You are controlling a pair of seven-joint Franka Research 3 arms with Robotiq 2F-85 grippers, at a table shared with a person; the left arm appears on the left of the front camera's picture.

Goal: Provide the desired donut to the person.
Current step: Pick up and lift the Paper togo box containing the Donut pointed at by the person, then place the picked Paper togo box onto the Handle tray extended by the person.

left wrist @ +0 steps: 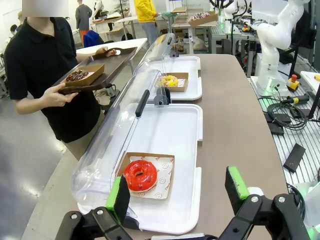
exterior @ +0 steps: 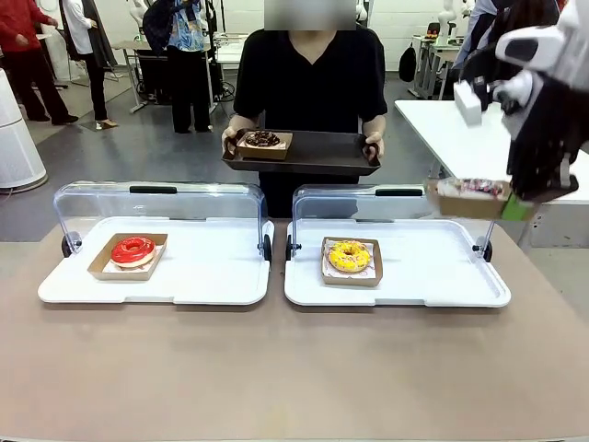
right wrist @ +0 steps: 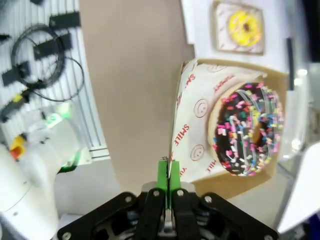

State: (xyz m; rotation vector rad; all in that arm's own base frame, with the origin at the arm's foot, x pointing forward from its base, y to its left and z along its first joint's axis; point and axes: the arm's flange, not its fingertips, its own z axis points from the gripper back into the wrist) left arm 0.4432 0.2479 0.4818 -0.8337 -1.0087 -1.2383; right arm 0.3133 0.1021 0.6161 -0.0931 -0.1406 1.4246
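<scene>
My right gripper (exterior: pixel 517 208) hangs above the right tray's far right corner, shut on the edge of a cardboard box (exterior: pixel 469 197). The box holds a chocolate donut with coloured sprinkles (right wrist: pixel 247 130). In the right wrist view the green pads (right wrist: pixel 162 181) pinch the box's paper-lined rim. The person (exterior: pixel 311 74) stands at the far side holding a dark tray (exterior: pixel 322 157) with a chocolate donut (exterior: pixel 262 139) in a box. A red donut (exterior: pixel 133 250) and a yellow donut (exterior: pixel 349 255) lie in boxes on white trays. My left gripper (left wrist: pixel 177 189) is open, held high beyond the left tray's left end.
Both white trays (exterior: pixel 212 285) (exterior: pixel 433 285) have clear lids (exterior: pixel 156 204) swung open at the back. A white table (exterior: pixel 451 129) stands at the far right. Bystanders walk in the background. The brown tabletop (exterior: pixel 276 368) spreads out in front of the trays.
</scene>
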